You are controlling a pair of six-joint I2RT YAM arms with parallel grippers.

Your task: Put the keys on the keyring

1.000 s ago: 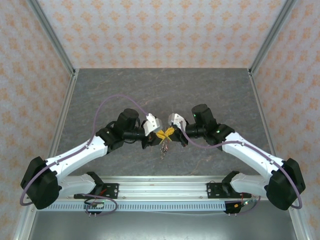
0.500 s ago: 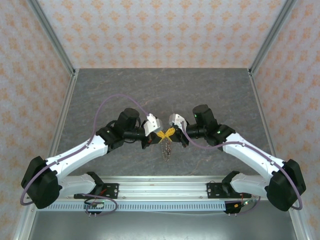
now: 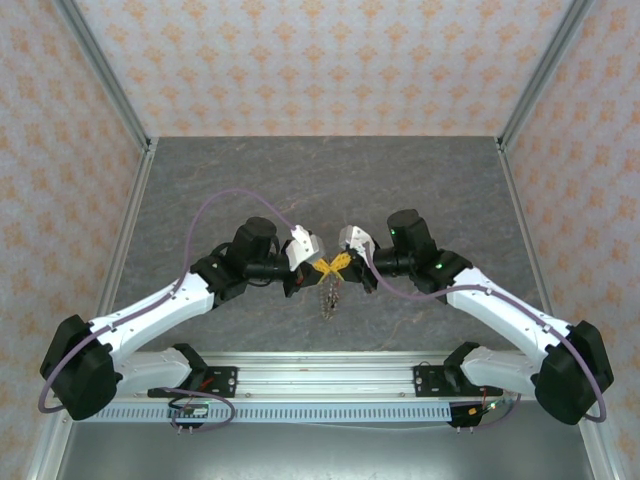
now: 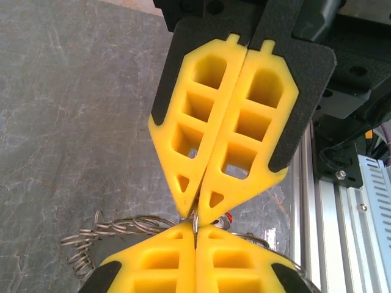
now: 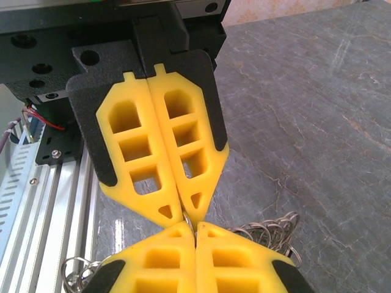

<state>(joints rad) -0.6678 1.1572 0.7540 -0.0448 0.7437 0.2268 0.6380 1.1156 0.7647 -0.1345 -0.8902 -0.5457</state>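
Above the table's near middle my left gripper [image 3: 319, 267] and right gripper [image 3: 341, 264] meet tip to tip, their yellow fingers forming an X. Both are shut on the same thin wire loop of the keyring [image 3: 328, 296], whose jagged grey bulk dangles below them. In the left wrist view my left gripper [image 4: 196, 227] faces the right gripper [image 4: 197, 211], with the keyring [image 4: 122, 226] coiling off to the left. A small red key head [image 4: 230, 218] peeks out beside the tips. In the right wrist view the right gripper [image 5: 194, 226] pinches the keyring [image 5: 269, 232] opposite the left gripper [image 5: 182, 213].
The grey stone-look table [image 3: 330, 180] stretches behind the grippers, walled by patterned panels. An aluminium rail [image 3: 320, 370] carrying both arm bases runs along the near edge, in front of the hanging keyring.
My left jaws have closed fully on the wire. The hanging keyring swung and blurred half a second ago and now hangs still. Both arms have barely moved.
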